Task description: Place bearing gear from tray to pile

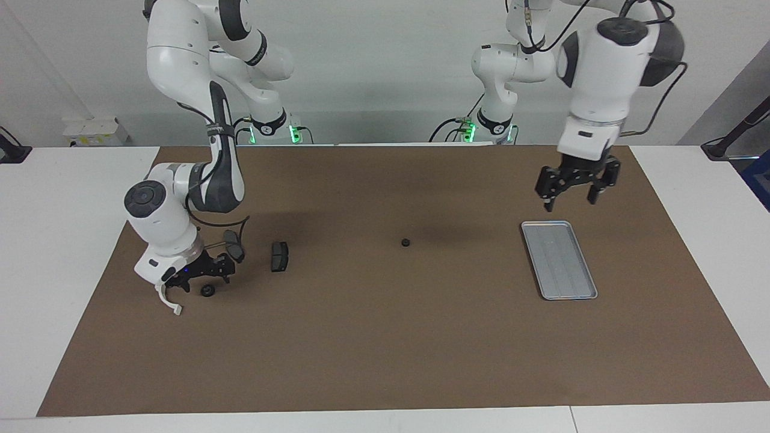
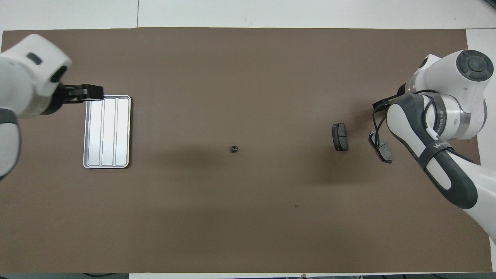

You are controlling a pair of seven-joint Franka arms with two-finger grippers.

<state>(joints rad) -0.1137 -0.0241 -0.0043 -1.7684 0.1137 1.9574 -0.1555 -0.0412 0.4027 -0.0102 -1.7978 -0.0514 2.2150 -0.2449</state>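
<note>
The silvery tray [image 1: 559,260] [image 2: 106,131] lies bare toward the left arm's end of the table. My left gripper [image 1: 571,195] [image 2: 91,93] hangs open and holds nothing, high over the tray's end farther from the robots. One small black bearing gear [image 1: 406,243] [image 2: 233,148] rests on the mat between tray and pile. A second gear [image 1: 207,291] lies in the pile, just under my right gripper [image 1: 201,278], which is open and slightly above it. The pile has two dark plates [image 1: 280,257] [image 1: 233,245] and a white curved piece [image 1: 168,300]. In the overhead view the right arm hides its gripper.
A brown mat [image 1: 385,349] covers most of the white table. In the overhead view one plate [image 2: 340,136] lies free and the other plate [image 2: 383,152] is partly under the right arm's cable. The left arm stands tall above the tray's end.
</note>
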